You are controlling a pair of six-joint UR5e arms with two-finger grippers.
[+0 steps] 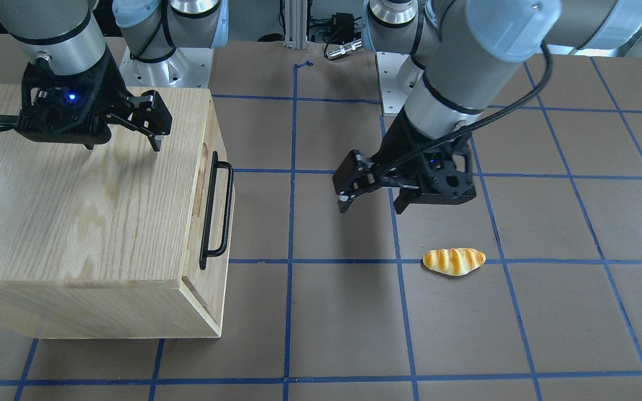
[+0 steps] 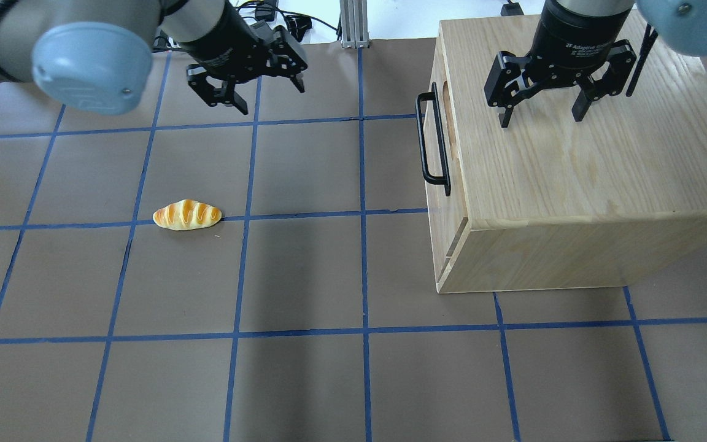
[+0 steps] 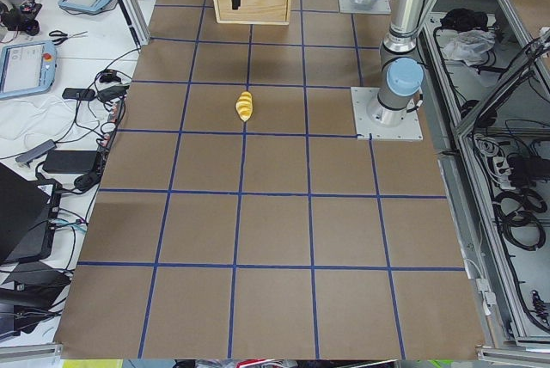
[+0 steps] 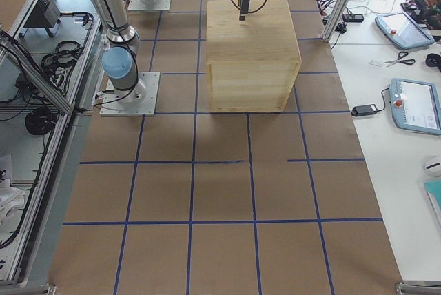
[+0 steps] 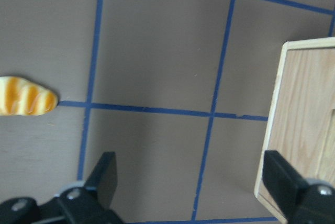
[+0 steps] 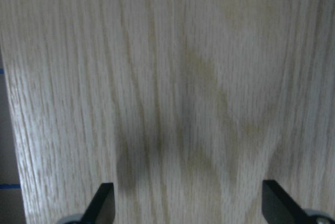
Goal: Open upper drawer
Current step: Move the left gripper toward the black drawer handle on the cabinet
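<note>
The upper drawer is shut, flush in the front of the oak-grain cabinet. Its long black bar handle faces the table's middle, and an oblong slot shows beside it. In the front-facing view the drawer front and the handle are seen from above. My right gripper is open and empty, hovering over the cabinet's top. My left gripper is open and empty above the table, well away from the handle. The left wrist view shows the cabinet front at its right edge.
A toy bread roll lies on the brown table, on a blue tape line, near my left gripper; it also shows in the left wrist view. The cabinet fills the table's right side in the overhead view.
</note>
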